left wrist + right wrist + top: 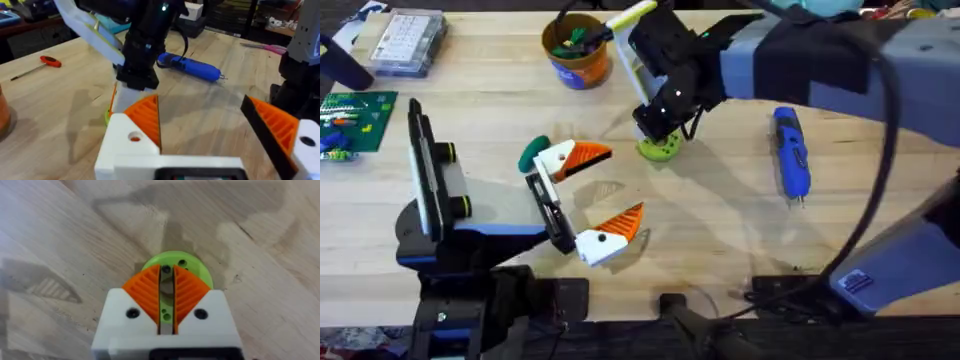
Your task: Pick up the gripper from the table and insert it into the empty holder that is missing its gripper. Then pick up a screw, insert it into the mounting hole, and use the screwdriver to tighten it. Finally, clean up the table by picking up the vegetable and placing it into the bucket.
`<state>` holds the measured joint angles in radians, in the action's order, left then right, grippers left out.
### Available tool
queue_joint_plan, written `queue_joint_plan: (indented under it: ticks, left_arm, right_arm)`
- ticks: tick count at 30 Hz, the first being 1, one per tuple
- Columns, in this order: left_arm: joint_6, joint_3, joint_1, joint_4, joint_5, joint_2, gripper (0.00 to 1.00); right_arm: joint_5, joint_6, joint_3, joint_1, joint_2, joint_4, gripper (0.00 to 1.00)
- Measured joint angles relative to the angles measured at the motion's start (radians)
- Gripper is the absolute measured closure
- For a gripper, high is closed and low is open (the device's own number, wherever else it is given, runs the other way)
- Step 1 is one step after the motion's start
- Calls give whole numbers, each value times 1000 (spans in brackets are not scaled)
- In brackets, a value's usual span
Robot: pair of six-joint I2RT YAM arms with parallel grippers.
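Observation:
The screw holder is a green disc with small holes, lying on the wood near the table's middle [661, 150]. My right gripper [657, 133] reaches down onto it from the right. Its orange pads [145, 287] are pressed close, green showing in the thin slit between them [166, 272]. The bucket [577, 52], orange with a blue band, stands at the back and holds green pieces. The blue screwdriver [790, 152] lies to the right [192, 67]. My left gripper [620, 185] hovers open just left of the screw holder, nothing between its fingers [200, 105].
A clear compartment box [408, 40] sits at the back left, a green circuit board [355, 115] at the left edge. A teal object [532, 152] lies behind the left gripper. A red-handled tool [50, 61] rests on the wood. A black upright stand [422, 165] is near the left base.

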<state>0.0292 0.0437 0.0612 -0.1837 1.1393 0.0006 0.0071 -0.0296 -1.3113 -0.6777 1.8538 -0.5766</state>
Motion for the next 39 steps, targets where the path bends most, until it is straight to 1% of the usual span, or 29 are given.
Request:
queue_joint_plan:
  ticks: [3,39]
  left_arm:
    - [0,0,0,0,0,0,12]
    - [0,0,0,0,-2,0,12]
  right_arm:
    - [2,0,0,0,18,1,858]
    - [3,0,0,0,18,54,858]
